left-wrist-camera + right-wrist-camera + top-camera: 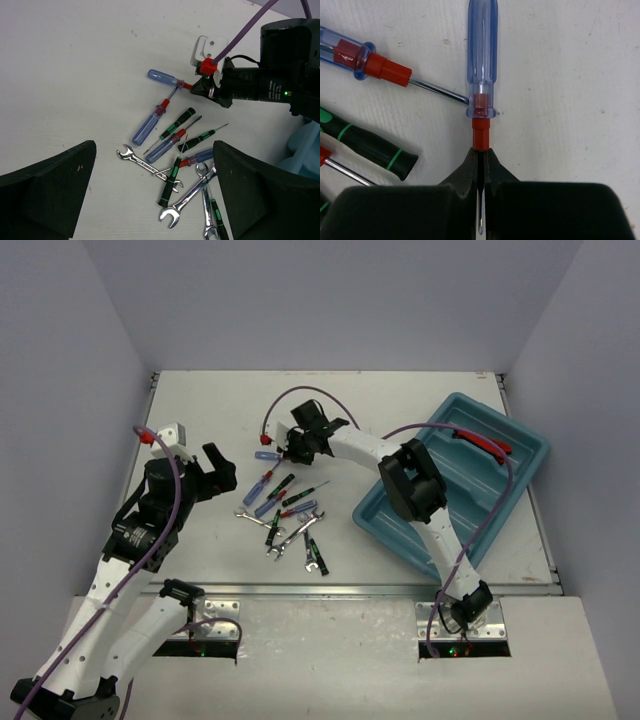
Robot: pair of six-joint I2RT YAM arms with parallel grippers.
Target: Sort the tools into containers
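Right gripper [480, 152]: closed on the thin steel shaft of a blue-handled screwdriver [481, 50], pinching just below its red collar, low over the desk [400, 400].
Held item, lie: flat on the desk, with the handle running out to 12 o'clock from the gripper in the right wrist view.
Nearest neighbour: a second blue-handled screwdriver [350, 50] at 10 o'clock; its shaft tip reached the held handle's base, though contact could not be told.
Next neighbour: a green-banded black screwdriver [365, 145] at 8 o'clock, apart from the gripper.
Heap of tools [285, 520]: screwdrivers and silver wrenches crossed over one another, at 6 o'clock of the right gripper in the top view.
Tray [380, 523]: teal, at 3 o'clock of the right gripper in the top view, well apart; one red-handled tool [485, 444] lay in it.
Left gripper [218, 470]: spread wide, empty, raised over the desk at 9 o'clock of the heap.
Hazard, pivot: the hold was on the bare shaft, so the heavy handle would likely droop or swing once lifted.
Hazard, slip: smooth round steel could slide out during the carry and drop short of the tray.
Hazard, snag: lifting could drag the neighbour's tip along.
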